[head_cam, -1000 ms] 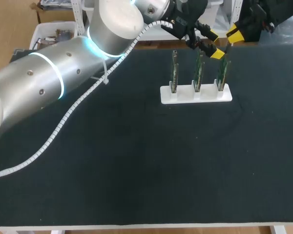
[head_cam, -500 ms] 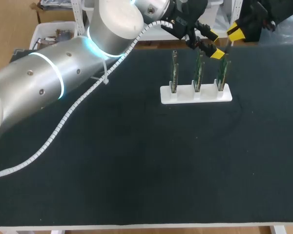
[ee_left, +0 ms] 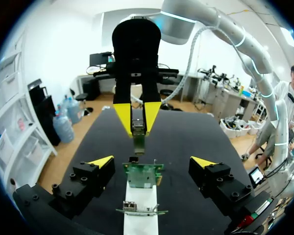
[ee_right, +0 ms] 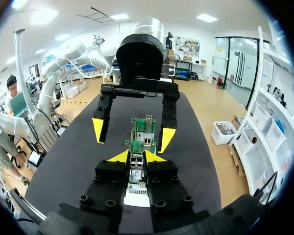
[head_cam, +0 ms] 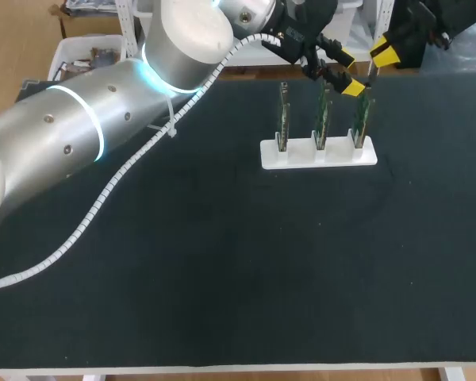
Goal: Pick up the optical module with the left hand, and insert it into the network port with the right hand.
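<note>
the right gripper [ee_right: 136, 157] has its two yellow tips drawn close on the optical module [ee_left: 138, 128], pinching it from both sides; the module hangs end-down from those fingers, just above the top edge of a green circuit board [ee_left: 143, 175] and apart from it; whether it is lined up with a port there i cannot tell; the left gripper [ee_left: 153, 162] faces the right one with its fingers spread wide and nothing in them, one finger out to each side of the board row; three boards stand upright in a line, slotted into a white holder [head_cam: 301, 155]; the holder lies right of the middle and close to the far edge of the table [head_cam: 222, 278]; both grippers meet over its right end, near that far edge; the left arm [head_cam: 79, 135] crosses the far left corner of the table on a slant, a white coiled cable trailing along it; the whole near half of the black surface, and the stretch to the right of the holder, lies open; any print on the boards is too small to read
</note>
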`<state>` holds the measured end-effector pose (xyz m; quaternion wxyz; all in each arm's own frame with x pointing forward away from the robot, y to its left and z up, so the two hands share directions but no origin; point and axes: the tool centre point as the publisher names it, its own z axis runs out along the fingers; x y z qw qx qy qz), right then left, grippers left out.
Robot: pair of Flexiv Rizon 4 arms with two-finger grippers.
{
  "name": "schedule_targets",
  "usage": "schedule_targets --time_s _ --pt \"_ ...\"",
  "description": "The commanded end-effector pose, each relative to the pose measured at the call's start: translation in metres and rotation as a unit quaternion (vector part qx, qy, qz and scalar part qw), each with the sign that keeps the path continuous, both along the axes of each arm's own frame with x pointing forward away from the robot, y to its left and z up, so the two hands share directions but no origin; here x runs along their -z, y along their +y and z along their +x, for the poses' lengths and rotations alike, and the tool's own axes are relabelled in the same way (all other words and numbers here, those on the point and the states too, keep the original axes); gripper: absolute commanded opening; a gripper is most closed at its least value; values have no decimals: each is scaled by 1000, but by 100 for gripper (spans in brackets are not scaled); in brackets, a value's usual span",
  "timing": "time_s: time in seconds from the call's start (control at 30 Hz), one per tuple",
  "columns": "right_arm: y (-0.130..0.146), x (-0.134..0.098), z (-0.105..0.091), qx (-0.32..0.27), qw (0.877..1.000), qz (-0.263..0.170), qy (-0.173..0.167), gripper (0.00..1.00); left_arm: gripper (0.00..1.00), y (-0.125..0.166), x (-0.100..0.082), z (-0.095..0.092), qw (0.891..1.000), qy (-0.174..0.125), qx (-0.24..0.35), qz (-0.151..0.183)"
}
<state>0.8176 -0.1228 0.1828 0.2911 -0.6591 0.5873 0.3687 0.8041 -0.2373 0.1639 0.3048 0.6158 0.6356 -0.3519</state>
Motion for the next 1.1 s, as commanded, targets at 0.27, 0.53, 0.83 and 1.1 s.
schedule_targets --time_s 0.27,0.53,0.83,1.1 --pt "-5 0 8 -44 998 -3 33 0 100 0 0 0 1000 0 0 1" --pt "-4 -1 9 -47 999 -7 26 0 100 0 0 0 1000 0 0 1" --pt "-4 0 11 -47 999 -5 26 0 100 0 0 0 1000 0 0 1" --pt "-1 1 14 -47 999 -5 26 0 100 0 0 0 1000 0 0 1"
